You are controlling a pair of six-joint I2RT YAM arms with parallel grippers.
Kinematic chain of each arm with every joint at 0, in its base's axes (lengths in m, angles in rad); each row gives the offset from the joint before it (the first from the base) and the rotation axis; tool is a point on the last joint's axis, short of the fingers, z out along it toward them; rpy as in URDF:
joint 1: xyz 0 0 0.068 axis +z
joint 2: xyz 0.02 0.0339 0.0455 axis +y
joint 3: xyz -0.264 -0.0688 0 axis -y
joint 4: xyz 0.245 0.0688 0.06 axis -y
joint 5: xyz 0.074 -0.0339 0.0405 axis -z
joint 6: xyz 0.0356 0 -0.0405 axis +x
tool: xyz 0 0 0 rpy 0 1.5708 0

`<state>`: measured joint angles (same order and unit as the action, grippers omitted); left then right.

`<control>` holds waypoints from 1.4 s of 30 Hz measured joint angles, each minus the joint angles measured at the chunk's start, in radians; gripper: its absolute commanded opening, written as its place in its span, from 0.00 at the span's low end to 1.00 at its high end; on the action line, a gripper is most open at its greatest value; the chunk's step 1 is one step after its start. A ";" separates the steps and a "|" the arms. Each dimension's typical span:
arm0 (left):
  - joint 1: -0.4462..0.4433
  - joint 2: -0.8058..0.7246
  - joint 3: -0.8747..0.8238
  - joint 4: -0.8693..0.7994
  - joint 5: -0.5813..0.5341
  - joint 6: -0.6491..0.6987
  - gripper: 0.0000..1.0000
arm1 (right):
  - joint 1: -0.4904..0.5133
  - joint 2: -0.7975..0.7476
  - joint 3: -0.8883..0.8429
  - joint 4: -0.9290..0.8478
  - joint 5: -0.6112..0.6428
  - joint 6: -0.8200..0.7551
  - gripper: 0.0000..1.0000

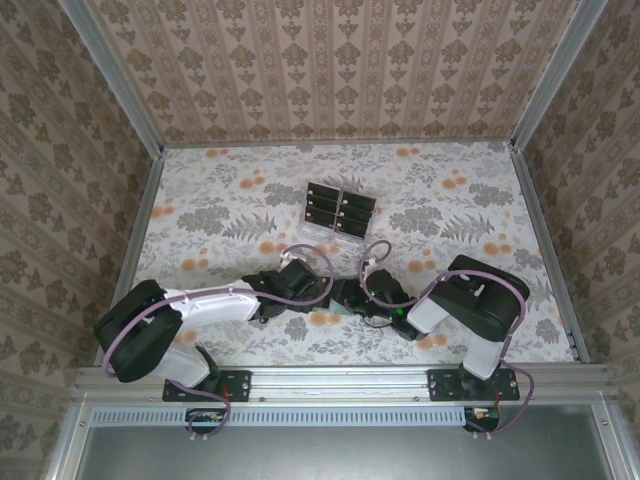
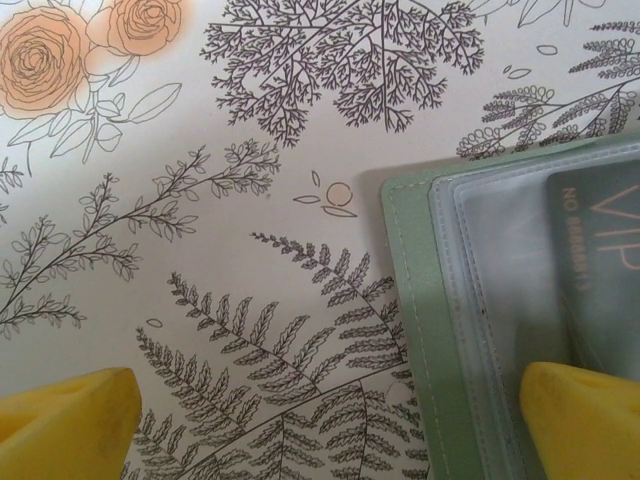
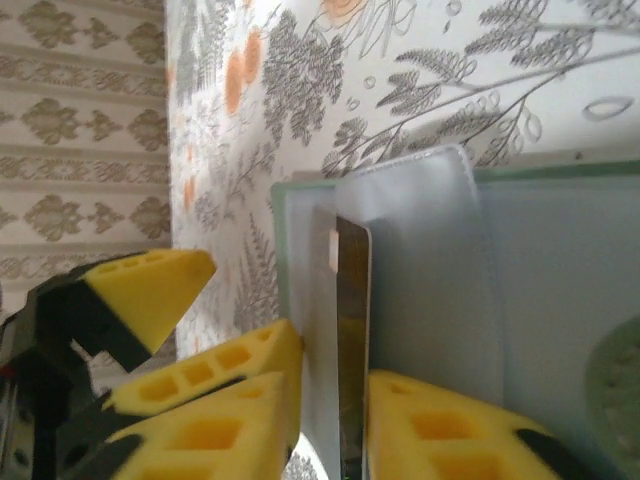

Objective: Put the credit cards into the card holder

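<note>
At the near middle of the flower-printed worktop, two robot arms meet tip to tip over the card holder, a flat sage-green pouch with a clear sleeve across its face.

The left pincer stands wide. One yellow fingertip hangs over bare worktop beside the holder. The other is over the holder itself, so the pouch's stitched border falls between them. A dark card lettered "VIP" shows at the sleeve, just beside that second fingertip.

The right pincer is narrow, its two yellow fingers flanking a black credit card seen edge-on at the sleeve's edge on the holder. The fingers do not press the card but merely bracket it. It cannot be told whether this is the card lettered "VIP".

A little farther across the worktop, just beyond both pincers, a clear tiered rack carries more credit cards in two columns.
</note>
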<state>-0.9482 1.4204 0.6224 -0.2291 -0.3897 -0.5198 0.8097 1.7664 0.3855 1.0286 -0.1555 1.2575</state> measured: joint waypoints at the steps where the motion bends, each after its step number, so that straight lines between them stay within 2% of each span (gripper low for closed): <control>1: 0.001 -0.006 0.000 -0.008 0.002 0.000 1.00 | -0.010 -0.019 0.017 -0.056 -0.016 -0.014 0.37; 4: 0.018 -0.032 0.001 -0.025 0.019 0.000 1.00 | -0.029 -0.077 0.071 -0.235 -0.047 -0.065 0.44; 9: 0.093 -0.102 0.002 -0.033 0.064 -0.003 1.00 | -0.048 -0.179 0.157 -0.547 -0.063 -0.164 0.45; 13: 0.155 -0.159 0.002 -0.041 0.097 -0.004 1.00 | -0.054 -0.244 0.238 -0.765 -0.059 -0.246 0.40; 16: 0.181 -0.181 -0.002 -0.050 0.110 -0.004 1.00 | -0.054 -0.254 0.308 -0.883 -0.058 -0.304 0.31; 19: 0.192 -0.190 -0.021 -0.055 0.124 -0.004 1.00 | -0.053 -0.253 0.362 -0.973 -0.055 -0.348 0.28; 28: 0.198 -0.179 -0.080 -0.059 0.143 -0.004 1.00 | -0.038 -0.155 0.461 -1.107 -0.039 -0.415 0.28; 42: 0.204 -0.078 -0.081 -0.021 0.150 -0.003 1.00 | -0.036 -0.089 0.473 -1.123 -0.032 -0.426 0.20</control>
<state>-0.7437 1.3426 0.5415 -0.2504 -0.2398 -0.5232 0.7734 1.6772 0.8581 -0.0948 -0.1879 0.8318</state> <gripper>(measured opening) 0.997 0.213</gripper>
